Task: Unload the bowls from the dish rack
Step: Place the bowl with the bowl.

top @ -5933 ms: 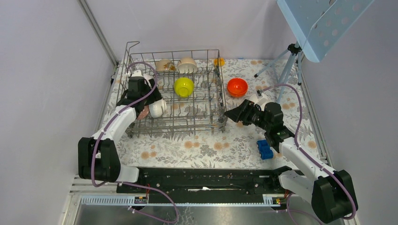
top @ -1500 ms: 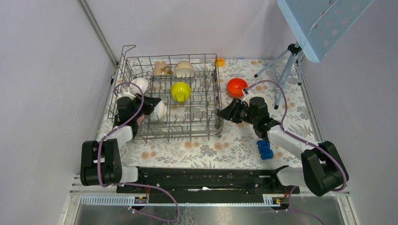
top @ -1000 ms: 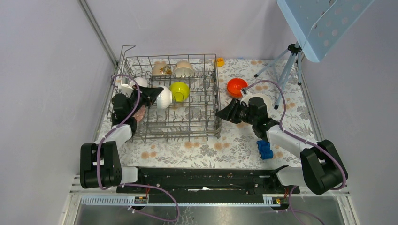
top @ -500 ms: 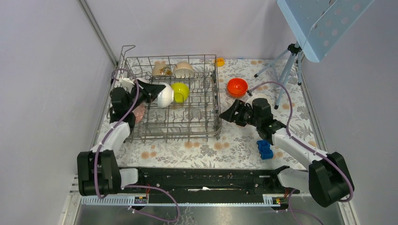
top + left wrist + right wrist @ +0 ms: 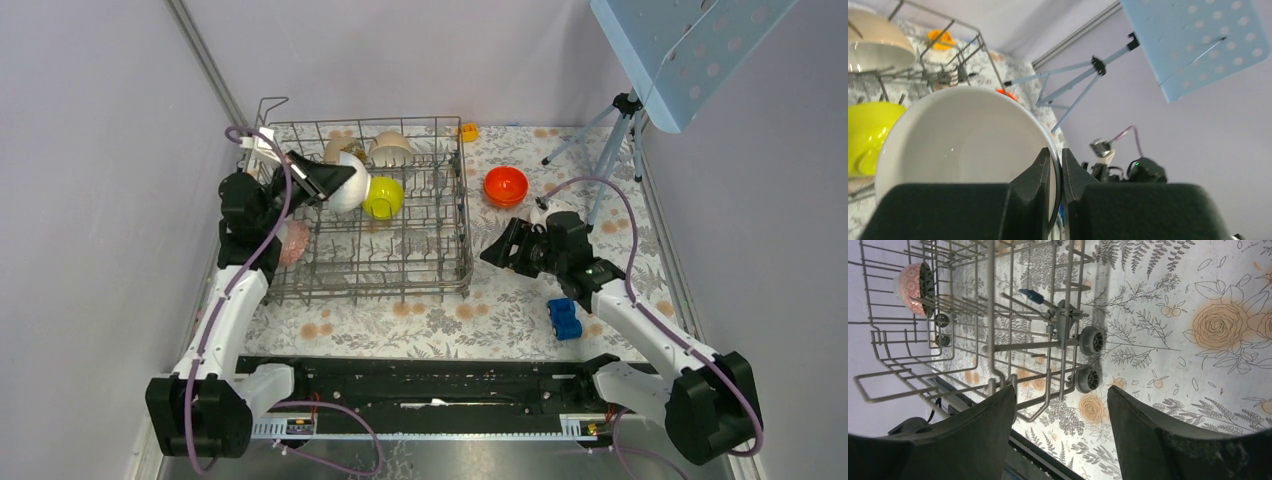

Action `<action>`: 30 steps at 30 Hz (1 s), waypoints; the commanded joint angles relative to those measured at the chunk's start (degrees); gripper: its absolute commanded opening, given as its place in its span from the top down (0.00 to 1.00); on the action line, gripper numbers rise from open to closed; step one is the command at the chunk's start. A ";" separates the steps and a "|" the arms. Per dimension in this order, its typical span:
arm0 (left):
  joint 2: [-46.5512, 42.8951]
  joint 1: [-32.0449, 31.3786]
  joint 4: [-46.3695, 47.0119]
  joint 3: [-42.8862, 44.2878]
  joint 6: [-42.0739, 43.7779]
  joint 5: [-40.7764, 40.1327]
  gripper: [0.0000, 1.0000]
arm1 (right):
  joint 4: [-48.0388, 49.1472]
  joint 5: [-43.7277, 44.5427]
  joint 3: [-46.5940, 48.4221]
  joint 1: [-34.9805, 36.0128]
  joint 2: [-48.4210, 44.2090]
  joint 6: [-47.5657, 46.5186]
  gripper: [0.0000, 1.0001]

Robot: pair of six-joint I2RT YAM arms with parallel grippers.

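One orange bowl [image 5: 505, 186] lay outside the rack [image 5: 370, 285], at least four inside. Your left fingers [image 5: 1040, 172] clamped a white bowl [image 5: 963, 145]; your right fingers [image 5: 993, 425] stood apart.

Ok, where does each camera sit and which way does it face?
Top: high behind the robot, looking down on the rack; left arm and right arm show.
Left wrist: behind the left claw, pinching the white bowl's rim, facing the tripod.
Right wrist: behind the open right claw, facing the rack's wheeled corner.
Shared: top and right wrist see the pink bowl.
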 commanded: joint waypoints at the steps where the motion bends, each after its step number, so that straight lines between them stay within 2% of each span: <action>1: -4.30 -5.73 -10.12 6.14 12.58 -3.67 1.00 | -6.13 -2.82 5.68 -0.19 -5.27 -3.60 0.26; 5: -7.08 -16.77 -20.03 9.67 25.86 -10.93 1.00 | -11.88 -3.89 9.56 -0.15 -9.52 -5.09 0.26; 10: -11.06 -27.82 -27.27 9.88 34.87 -15.33 1.00 | -15.73 -2.93 11.27 -0.15 -14.59 -3.31 0.25; 15: -15.54 -38.80 -35.43 8.79 45.18 -23.31 1.00 | -20.58 -4.11 14.24 -0.15 -16.63 -3.26 0.25; 19: -17.45 -46.78 -40.65 8.69 52.50 -29.79 1.00 | -26.20 -6.52 19.21 -0.17 -15.10 -5.91 0.26; 25: -18.20 -58.03 -41.29 7.54 63.64 -33.70 1.00 | -34.04 -7.28 29.36 1.20 -9.55 -11.20 0.27; 30: -15.38 -70.95 -43.84 6.97 74.55 -44.12 1.00 | -39.07 -0.55 37.75 9.71 -2.58 -13.98 0.28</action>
